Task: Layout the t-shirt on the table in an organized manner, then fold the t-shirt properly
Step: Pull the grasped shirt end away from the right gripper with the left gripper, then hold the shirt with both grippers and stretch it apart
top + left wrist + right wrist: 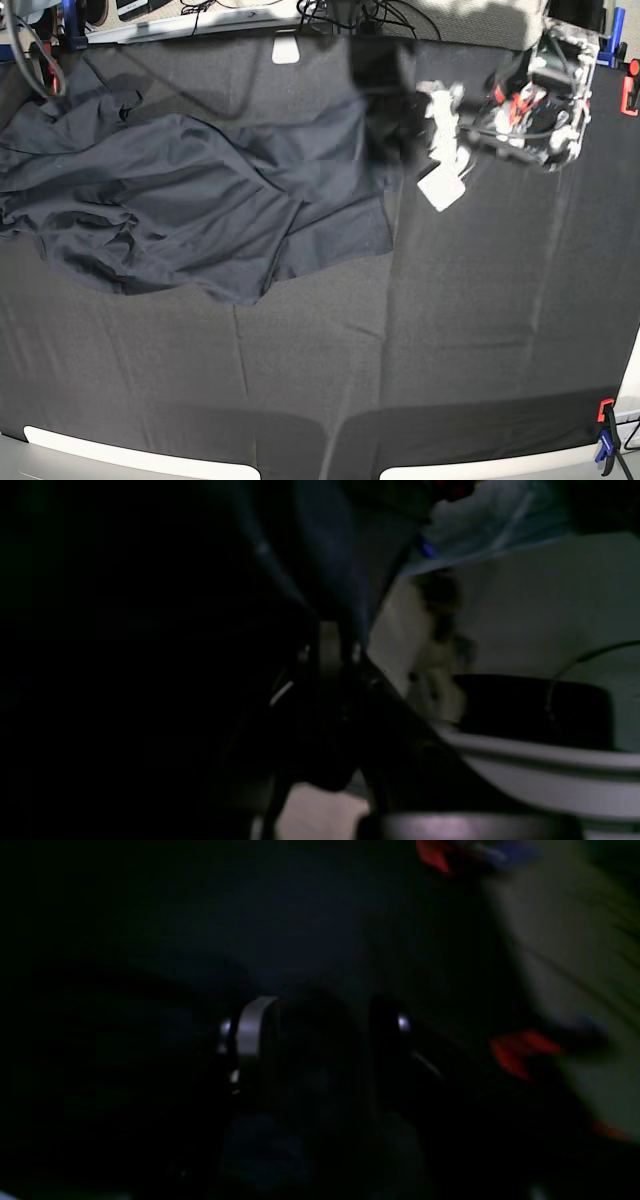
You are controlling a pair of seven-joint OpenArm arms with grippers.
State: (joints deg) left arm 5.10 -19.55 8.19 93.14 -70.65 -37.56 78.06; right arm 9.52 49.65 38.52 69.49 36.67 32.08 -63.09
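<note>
- The t-shirt (190,200) lay crumpled over the left half of the table (470,330), spreading from the far-left corner toward the middle, with deep folds and its hem edge near the centre.
- The right arm could not be made out in the base view; only cables (30,55) showed at the far-left corner beside a blue clamp (68,25).
- In the right wrist view, the right gripper (312,1027) appeared dim and blurred, its jaws standing wide apart over dark cloth; whether anything sat between them could not be told.
- Red clamps (520,1047) showed as smears at the right of that view.
- At the shirt's right end, cloth rose in a dark, blurred column toward the left gripper (400,130).
- The left arm (530,100) reached in from the far-right corner, blurred.
- In the left wrist view, the left gripper (332,652) was pinched tight on a fold of the t-shirt (325,545), which hung taut from its tips.
- A red clamp (631,90) sat on the right edge, and a red-and-blue one (606,430) at the near-right corner.
</note>
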